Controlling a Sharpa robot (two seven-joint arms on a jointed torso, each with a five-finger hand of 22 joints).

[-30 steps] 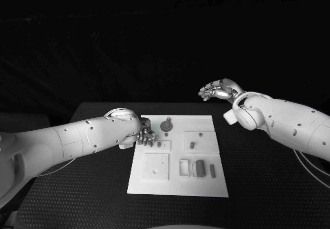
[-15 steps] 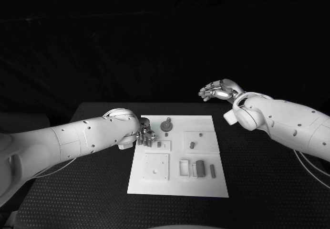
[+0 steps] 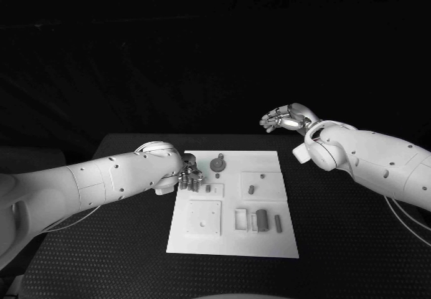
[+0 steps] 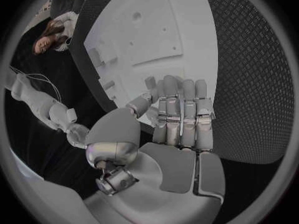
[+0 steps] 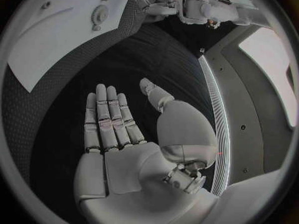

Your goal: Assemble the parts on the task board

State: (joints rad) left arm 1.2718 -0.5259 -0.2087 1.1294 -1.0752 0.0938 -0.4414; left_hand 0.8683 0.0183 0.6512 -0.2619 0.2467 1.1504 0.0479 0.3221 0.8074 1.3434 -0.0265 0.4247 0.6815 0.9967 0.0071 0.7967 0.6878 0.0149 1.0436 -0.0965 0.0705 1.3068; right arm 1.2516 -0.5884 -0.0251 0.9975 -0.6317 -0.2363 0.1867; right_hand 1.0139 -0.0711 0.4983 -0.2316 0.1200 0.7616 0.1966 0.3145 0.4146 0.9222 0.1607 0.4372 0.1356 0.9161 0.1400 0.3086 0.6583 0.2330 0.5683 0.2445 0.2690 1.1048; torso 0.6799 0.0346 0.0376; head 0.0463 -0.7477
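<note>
Left hand [image 3: 189,175] mostly closed, fingers curled, over the task board's [image 3: 235,243] far-left corner. Small parts [image 3: 208,187] lie just right of it. Right hand [image 3: 286,118] open, empty, well beyond the board.

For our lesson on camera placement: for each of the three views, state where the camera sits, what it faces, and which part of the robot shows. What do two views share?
Head view: on the robot's head, looking down at the task board; both arms enter, left hand over the board's far left, right hand raised beyond the table.
Left wrist view: behind the left hand, facing the board.
Right wrist view: behind the right hand, facing black cloth beyond the table.
Shared: all three show the board.
</note>
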